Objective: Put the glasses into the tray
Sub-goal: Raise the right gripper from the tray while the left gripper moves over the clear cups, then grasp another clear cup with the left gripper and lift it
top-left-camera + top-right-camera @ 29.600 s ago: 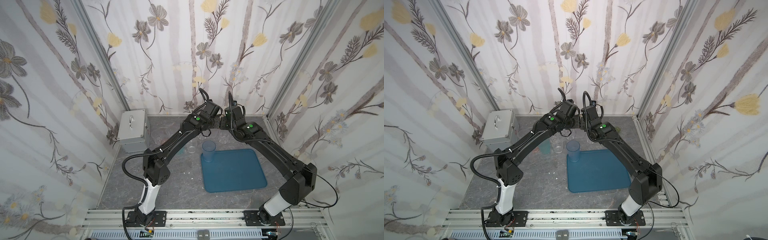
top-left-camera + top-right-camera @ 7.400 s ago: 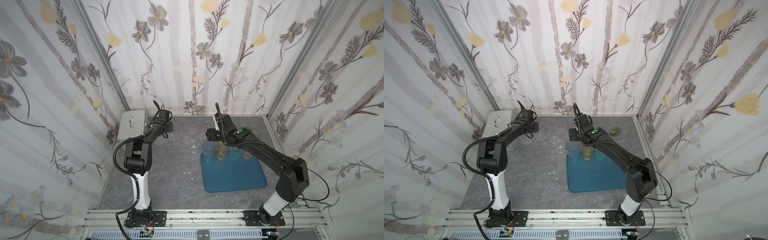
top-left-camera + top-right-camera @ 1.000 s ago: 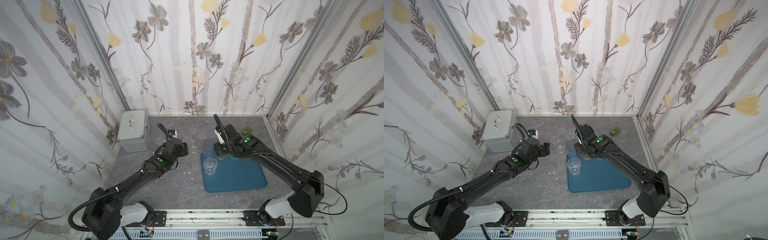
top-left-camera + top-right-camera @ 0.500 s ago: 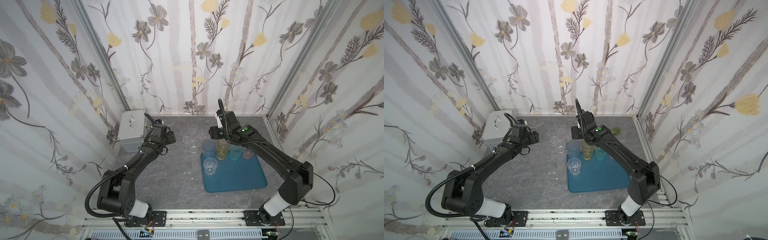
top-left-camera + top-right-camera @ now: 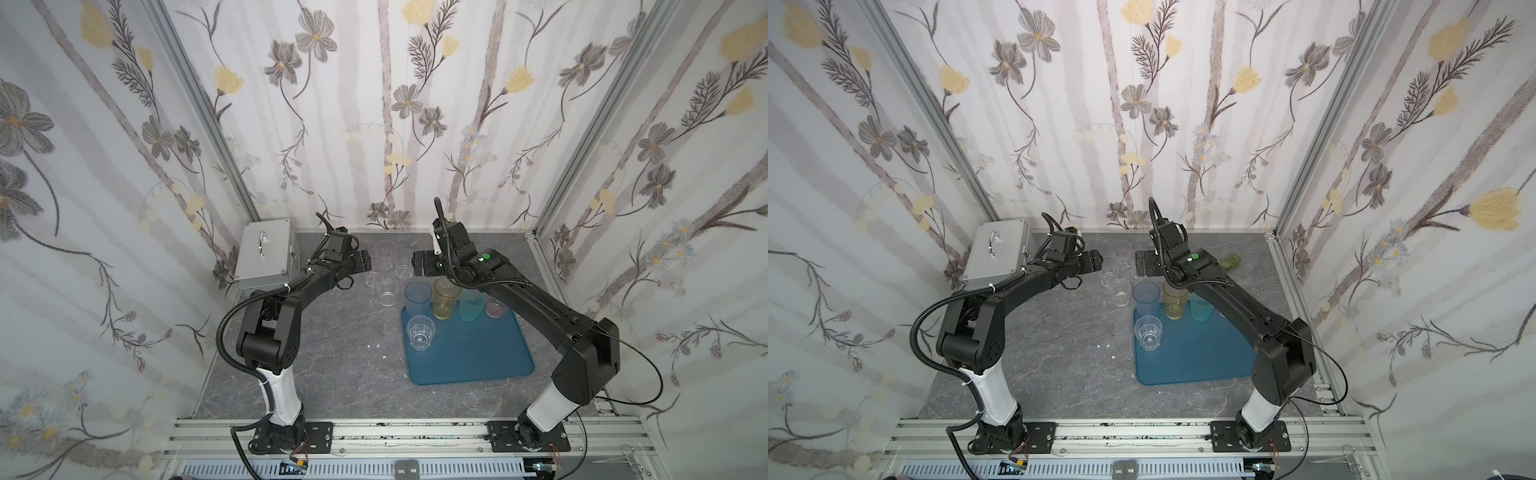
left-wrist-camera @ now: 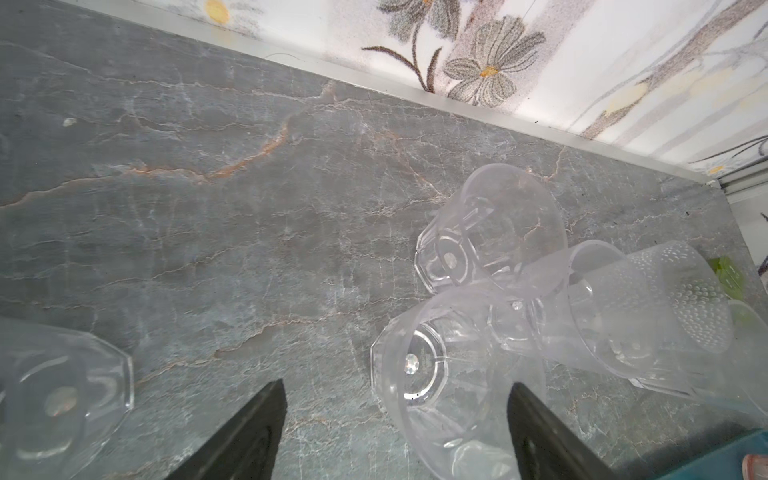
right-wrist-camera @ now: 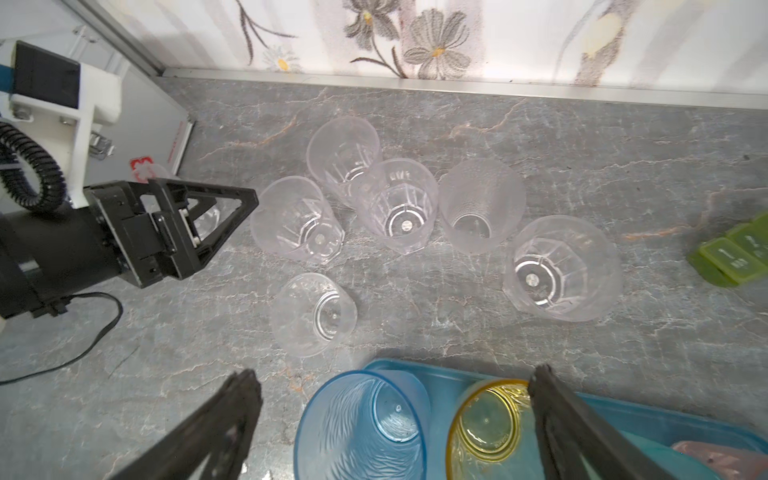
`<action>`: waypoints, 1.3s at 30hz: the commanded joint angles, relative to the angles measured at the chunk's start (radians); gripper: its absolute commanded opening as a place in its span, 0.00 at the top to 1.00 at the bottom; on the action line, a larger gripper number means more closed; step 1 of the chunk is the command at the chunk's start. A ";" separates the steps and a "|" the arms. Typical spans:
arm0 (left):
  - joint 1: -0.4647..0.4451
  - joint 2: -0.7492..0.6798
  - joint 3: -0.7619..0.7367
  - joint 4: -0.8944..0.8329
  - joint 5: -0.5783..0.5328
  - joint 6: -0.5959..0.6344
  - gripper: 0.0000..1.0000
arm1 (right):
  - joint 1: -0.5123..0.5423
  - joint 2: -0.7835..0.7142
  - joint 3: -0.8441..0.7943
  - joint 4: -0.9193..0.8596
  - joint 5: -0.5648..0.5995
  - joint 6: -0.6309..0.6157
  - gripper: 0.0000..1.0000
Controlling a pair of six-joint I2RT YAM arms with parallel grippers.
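The teal-blue tray (image 5: 478, 353) (image 5: 1196, 361) holds blue (image 5: 417, 296), yellow (image 5: 446, 300), teal (image 5: 471, 309) and pink (image 5: 496, 308) glasses in a row at its back edge. A clear faceted glass (image 5: 420, 332) stands in front of them. Several clear glasses (image 7: 401, 212) stand on the table behind the tray. My left gripper (image 5: 365, 262) (image 6: 395, 384) is open, with one clear faceted glass (image 6: 449, 382) between its fingers, untouched on one side. My right gripper (image 5: 422, 264) (image 7: 392, 372) hangs wide open above the blue glass (image 7: 361, 424) and the yellow glass (image 7: 486, 428), holding nothing.
A silver metal case (image 5: 264, 253) with a handle stands at the back left, just behind my left arm. A small green object (image 7: 735, 253) lies at the back right. Flowered walls close in the grey table (image 5: 340, 365) on three sides.
My left gripper has moved right, from beside the case to the clear glasses. My right gripper has stayed above the tray's back row.
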 commanded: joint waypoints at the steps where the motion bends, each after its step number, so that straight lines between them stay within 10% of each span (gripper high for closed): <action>1: 0.000 0.032 0.026 0.014 0.006 -0.007 0.19 | -0.007 0.003 0.014 -0.011 0.152 0.055 0.00; 28: -0.042 0.078 0.029 -0.005 -0.112 0.015 0.92 | -0.061 -0.035 -0.048 0.048 -0.096 0.089 0.08; 39: -0.044 -0.046 -0.064 -0.031 -0.143 0.020 0.99 | -0.020 -0.029 -0.042 0.061 -0.093 0.092 0.11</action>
